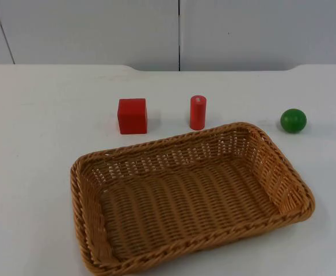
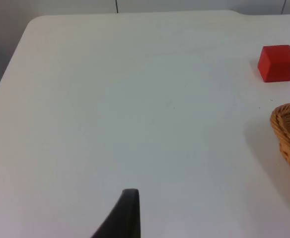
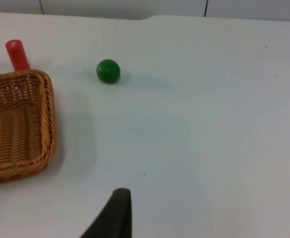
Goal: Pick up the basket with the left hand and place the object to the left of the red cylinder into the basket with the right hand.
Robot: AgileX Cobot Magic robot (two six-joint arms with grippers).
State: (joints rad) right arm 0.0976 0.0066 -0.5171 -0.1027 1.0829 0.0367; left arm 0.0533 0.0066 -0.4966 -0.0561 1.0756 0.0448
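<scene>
A: Logging layout. The basket (image 1: 191, 198) is sitting flat on the worktop (image 1: 35, 144), nothing in it. Behind its far rim the red cylinder (image 1: 198, 112) is standing upright; the red cube (image 1: 132, 115) is lying to its left, apart from it, so the cube is reading as the target. A green ball (image 1: 293, 120) is resting off to the right.

B: Grippers?

A: The left gripper (image 2: 127, 218) is hovering over bare worktop well short of the basket; the right gripper (image 3: 116, 215) is hovering likewise on the ball's side. One fingertip is showing per wrist view, so I cannot tell whether the fingers are open or closed.

B: Risks?

A: My judgement: the cylinder is standing near the cube, and the right arm reaching past it could be tipping it. A one-sided grip on the rim could be tilting the basket.

B: View differences?

A: The left wrist view is catching cube and basket corner; the right wrist view is catching ball, cylinder and the basket's other end. The top view is giving the full row.
</scene>
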